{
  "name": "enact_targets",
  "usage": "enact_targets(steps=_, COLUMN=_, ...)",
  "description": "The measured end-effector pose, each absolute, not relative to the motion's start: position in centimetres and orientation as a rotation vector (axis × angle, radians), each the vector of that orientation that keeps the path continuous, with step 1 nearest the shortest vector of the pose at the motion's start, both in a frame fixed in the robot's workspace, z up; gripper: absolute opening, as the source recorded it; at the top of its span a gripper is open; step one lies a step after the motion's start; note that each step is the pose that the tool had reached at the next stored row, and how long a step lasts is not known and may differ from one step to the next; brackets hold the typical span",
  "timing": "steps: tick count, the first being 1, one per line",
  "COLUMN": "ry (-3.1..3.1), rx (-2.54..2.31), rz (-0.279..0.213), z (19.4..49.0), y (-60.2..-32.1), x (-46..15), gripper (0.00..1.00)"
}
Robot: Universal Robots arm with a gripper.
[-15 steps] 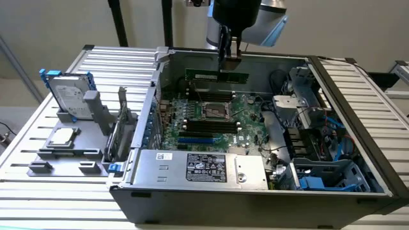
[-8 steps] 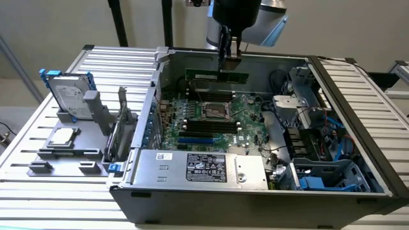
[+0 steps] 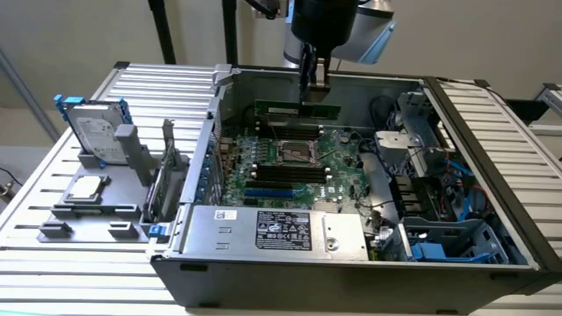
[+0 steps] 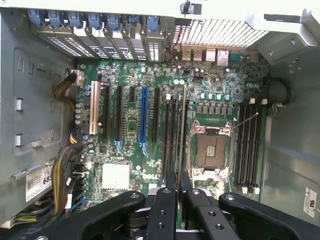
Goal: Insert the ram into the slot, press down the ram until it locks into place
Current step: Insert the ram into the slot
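Observation:
My gripper (image 3: 314, 82) hangs over the open computer case, shut on the ram (image 3: 297, 108), a thin green stick held level by its upper edge, well above the motherboard (image 3: 338, 148). In the wrist view the ram (image 4: 180, 150) appears edge-on as a thin strip running out from between my fingers (image 4: 167, 210). It lies parallel to, and just beside, a group of long black slots (image 4: 170, 135) next to the CPU socket (image 4: 210, 150). A second group of black slots (image 4: 248, 145) lies on the socket's other side. In the exterior view, black slots (image 3: 285, 172) flank the socket (image 3: 297, 151).
Case walls (image 3: 206, 151) surround the board, with a power supply (image 3: 272, 230) at the front. Cables and drive bays (image 3: 430, 191) stand at the exterior view's right. A blue slot (image 4: 144, 120) and card slots lie beside the memory slots. A hard drive (image 3: 95, 135) stands outside the case.

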State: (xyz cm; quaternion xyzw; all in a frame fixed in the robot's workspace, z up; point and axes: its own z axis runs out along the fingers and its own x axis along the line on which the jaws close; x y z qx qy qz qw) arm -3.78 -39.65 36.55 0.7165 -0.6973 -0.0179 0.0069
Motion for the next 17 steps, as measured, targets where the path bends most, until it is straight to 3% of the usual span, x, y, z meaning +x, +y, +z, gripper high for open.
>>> enact_targets(steps=17, ry=-2.042, rx=2.366, rz=-0.054, z=33.5, y=-39.5, x=-3.8, gripper=0.14)
